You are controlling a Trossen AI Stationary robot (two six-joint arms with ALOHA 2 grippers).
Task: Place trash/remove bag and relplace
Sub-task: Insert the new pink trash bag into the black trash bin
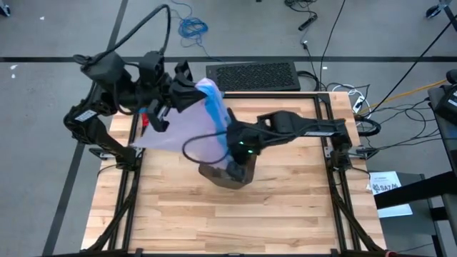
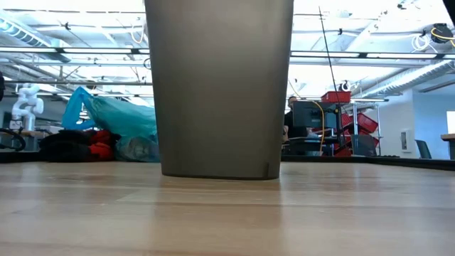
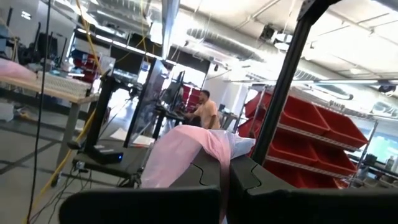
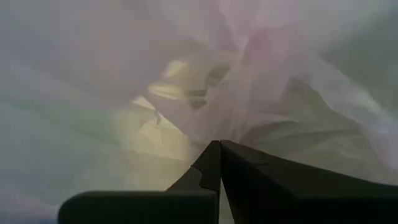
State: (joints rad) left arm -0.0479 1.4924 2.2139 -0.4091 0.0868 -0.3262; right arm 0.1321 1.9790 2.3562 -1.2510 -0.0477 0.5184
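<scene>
Crumpled at the far side of the counter (image 2: pixel 227 213), seen level across the boards: the teal-green bag (image 2: pixel 124 117), thin, translucent and creased, heaped up left of the bin (image 2: pixel 220 85) in the low view. Beside it a red bundle (image 2: pixel 99 142) and a dark one (image 2: pixel 64 146). Impossible to tell whether resting on the boards or just beyond them. Not visible from above, hidden there under other film.

Upright near the counter's middle, a tall grey-brown bin with plain walls, its inside out of sight.

Stretched over the counter, a pale pink bag (image 1: pixel 182 125) with a blue edge, held at both ends. Left tool (image 3: pixel 225 163) at the far left corner, fingers together and clamped on a strip of the pink bag. Right tool (image 4: pixel 219 144) directly above the bin's mouth, fingers pressed together on the same pink film, folds of it filling the whole right wrist view.

Behind the counter, a black perforated mat (image 1: pixel 253 75) and loose cables on the floor. Farther off in the room, shelves of red bins (image 3: pixel 311 124) and a person (image 3: pixel 205 112) seated at a desk.
</scene>
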